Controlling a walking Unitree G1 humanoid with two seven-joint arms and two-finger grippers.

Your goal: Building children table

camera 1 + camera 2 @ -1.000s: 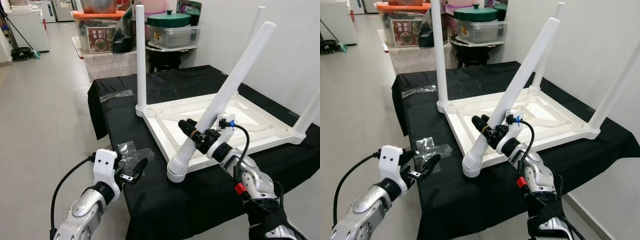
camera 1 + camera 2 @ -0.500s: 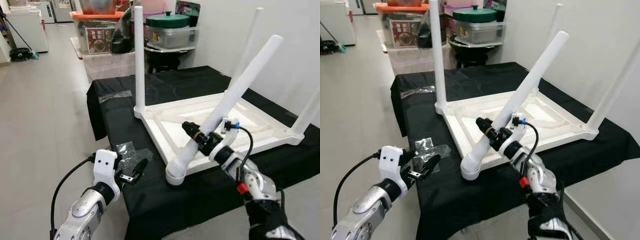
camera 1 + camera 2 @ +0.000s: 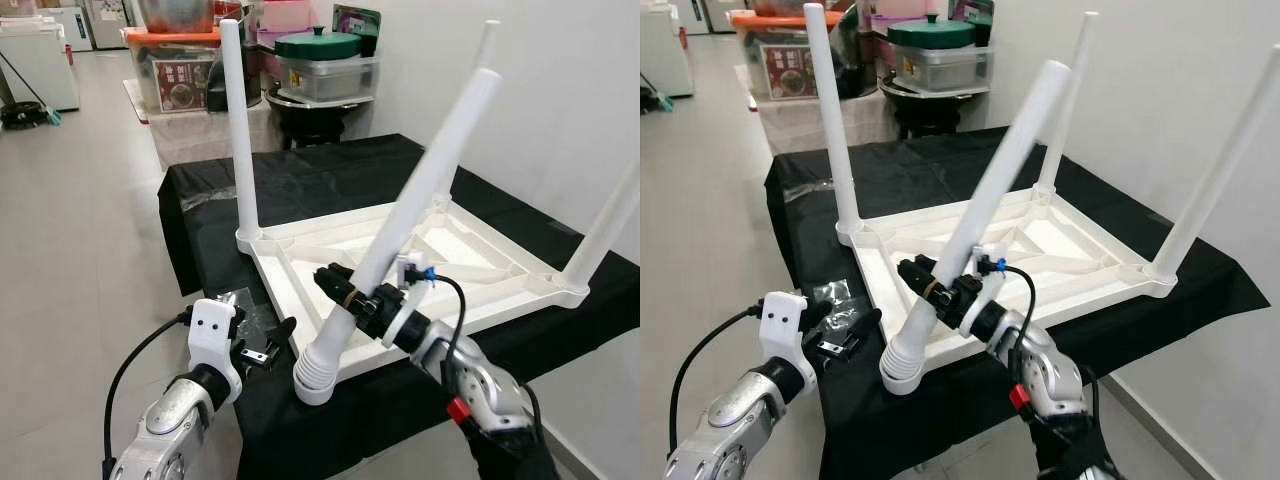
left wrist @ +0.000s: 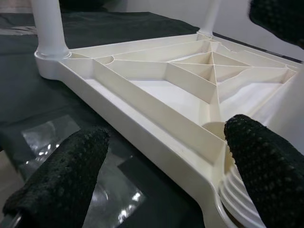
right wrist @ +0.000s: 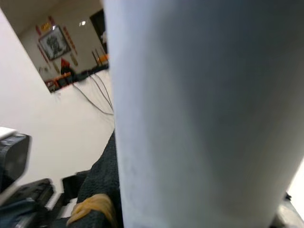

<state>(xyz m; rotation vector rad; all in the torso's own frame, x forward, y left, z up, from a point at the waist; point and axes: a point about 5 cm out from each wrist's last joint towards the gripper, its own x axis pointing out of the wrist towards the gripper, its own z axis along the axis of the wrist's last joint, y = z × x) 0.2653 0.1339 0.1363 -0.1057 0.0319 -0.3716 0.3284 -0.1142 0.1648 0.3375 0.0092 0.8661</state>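
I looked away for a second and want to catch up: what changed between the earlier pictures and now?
The right gripper, still shut on the loose leg, has tipped it more upright; its ribbed end stays at the near corner of the upturned tabletop. The whole view also shifted, so the camera moved. The left gripper stays open beside the black cloth, and the three fitted legs stand as before.

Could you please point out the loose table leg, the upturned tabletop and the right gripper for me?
loose table leg [image 3: 425, 170], left eye view, middle of its white shaft.
upturned tabletop [image 3: 300, 283], left eye view, its near-left rim.
right gripper [image 3: 338, 289], left eye view, between its fingertips, at the leg.
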